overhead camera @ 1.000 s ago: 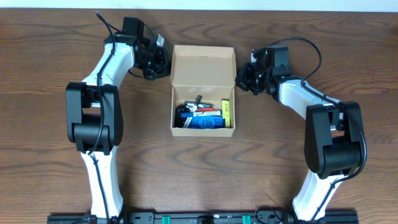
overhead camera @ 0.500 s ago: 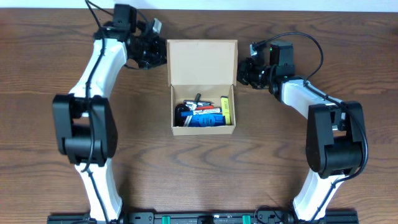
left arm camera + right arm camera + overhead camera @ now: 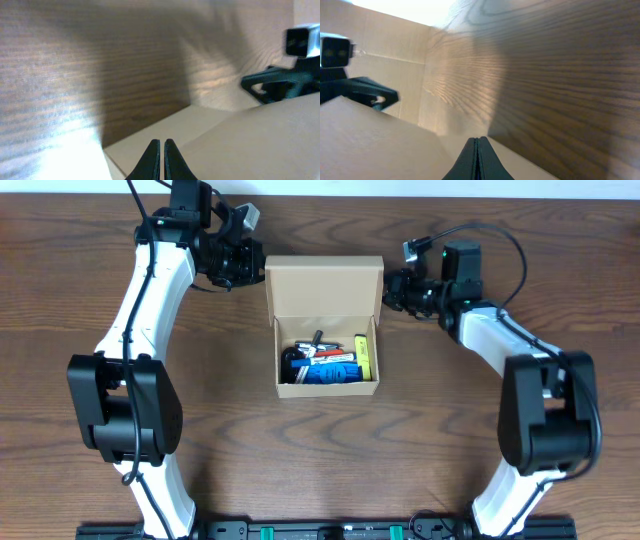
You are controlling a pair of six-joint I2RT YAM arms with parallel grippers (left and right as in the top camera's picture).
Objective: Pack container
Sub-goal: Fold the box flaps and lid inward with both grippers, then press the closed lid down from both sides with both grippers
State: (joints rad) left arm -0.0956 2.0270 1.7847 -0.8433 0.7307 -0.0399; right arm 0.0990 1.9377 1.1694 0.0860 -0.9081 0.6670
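Box [image 3: 327,390] already holds pens [image 3: 325,359]; its flap [image 3: 324,288] stands open, not yet shut, left jaws and right jaws closed empty beside it.

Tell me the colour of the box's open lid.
The lid is plain tan, like the rest of the box; it shows clearest in the overhead view.

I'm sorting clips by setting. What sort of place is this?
Likely a robotics lab bench, not a home: a left arm and right arm mounted on a rail at a wood-grain table, with one box staged between them.
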